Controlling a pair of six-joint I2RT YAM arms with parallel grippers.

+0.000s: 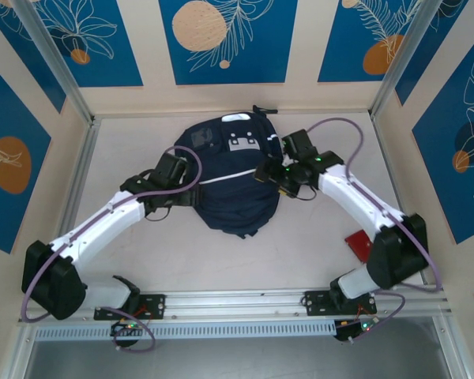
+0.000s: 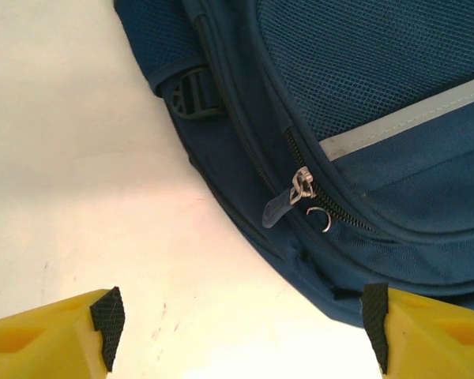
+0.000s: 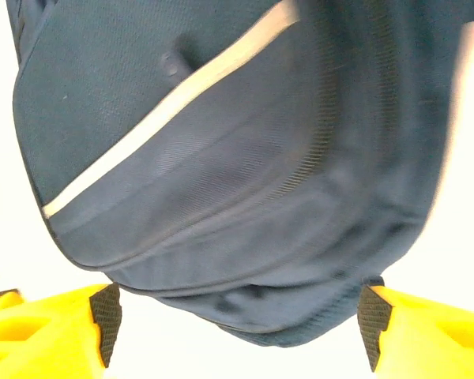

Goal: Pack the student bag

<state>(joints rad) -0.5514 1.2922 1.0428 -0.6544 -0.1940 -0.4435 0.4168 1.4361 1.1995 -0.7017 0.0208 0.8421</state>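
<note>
I've got left tool (image 2: 242, 325) and right tool (image 3: 235, 324) wide open, empty, flanking the student bag (image 1: 235, 178). Risk: zipper pull (image 2: 280, 207) at left's 12 o'clock is small; I could pinch fabric.

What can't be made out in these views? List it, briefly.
- Top external: red flat item, partly covered by the right arm; identity unclear.
- Top external: student bag contents, hidden by its fabric.
- Left wrist: most of the bag, cut off by top and right edges.
- Right wrist: bag's right side, blurred.
</note>
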